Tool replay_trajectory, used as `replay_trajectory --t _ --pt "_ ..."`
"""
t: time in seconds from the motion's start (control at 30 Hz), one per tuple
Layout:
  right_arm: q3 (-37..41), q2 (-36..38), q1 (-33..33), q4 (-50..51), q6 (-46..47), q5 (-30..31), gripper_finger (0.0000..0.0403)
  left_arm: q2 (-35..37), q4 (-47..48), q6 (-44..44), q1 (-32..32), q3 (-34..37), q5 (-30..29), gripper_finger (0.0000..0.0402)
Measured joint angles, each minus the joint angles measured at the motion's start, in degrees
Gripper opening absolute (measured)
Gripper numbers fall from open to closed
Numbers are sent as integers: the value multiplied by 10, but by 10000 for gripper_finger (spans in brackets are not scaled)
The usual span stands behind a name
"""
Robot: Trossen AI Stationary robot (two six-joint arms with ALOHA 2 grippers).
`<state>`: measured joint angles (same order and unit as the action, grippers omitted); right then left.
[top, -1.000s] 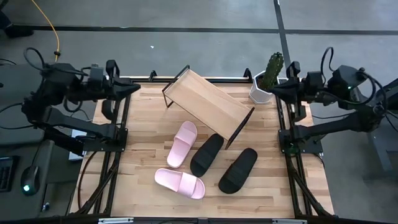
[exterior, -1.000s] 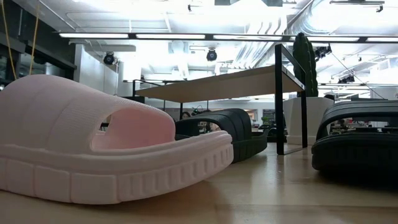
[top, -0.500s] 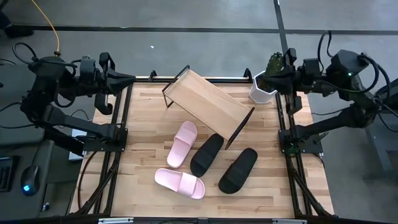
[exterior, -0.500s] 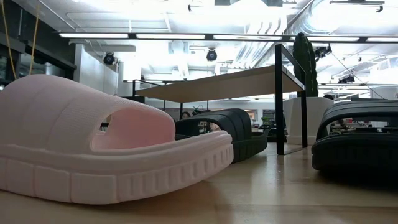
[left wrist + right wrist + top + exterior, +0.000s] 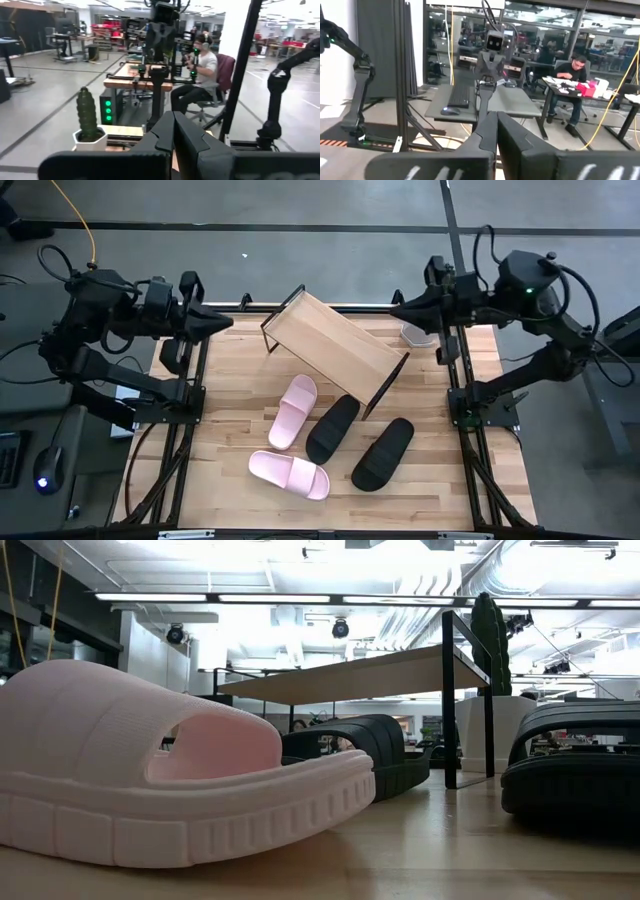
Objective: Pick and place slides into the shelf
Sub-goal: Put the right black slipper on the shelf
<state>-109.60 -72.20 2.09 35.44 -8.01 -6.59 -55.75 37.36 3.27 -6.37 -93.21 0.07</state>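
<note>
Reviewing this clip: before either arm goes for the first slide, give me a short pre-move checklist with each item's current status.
1. Shelf board free of footwear: ok. The shelf holds nothing.
2. All four slides on the table: ok. Pink slides and, black slides and.
3. Slides lying apart enough to grip singly: ok. One pink and one black lie close but apart, by the shelf's lower edge.
4. Left gripper ready to grasp: not ok. Its fingers are shut, at the table's far left corner.
5. Right gripper ready: not ok. Shut, raised near the shelf's far right end.
6. White pot clear of the right arm: cannot tell; the arm covers it.
</note>
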Motion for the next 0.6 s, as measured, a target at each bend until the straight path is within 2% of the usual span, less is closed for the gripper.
replay_trajectory --t 0.47,0.6 --pt "-1 -22 0 7 33 -5 0 0 5 3 0 0 24 1" --pt "-1 -31 -8 13 33 -40 0 0 11 22 0 0 23 1"
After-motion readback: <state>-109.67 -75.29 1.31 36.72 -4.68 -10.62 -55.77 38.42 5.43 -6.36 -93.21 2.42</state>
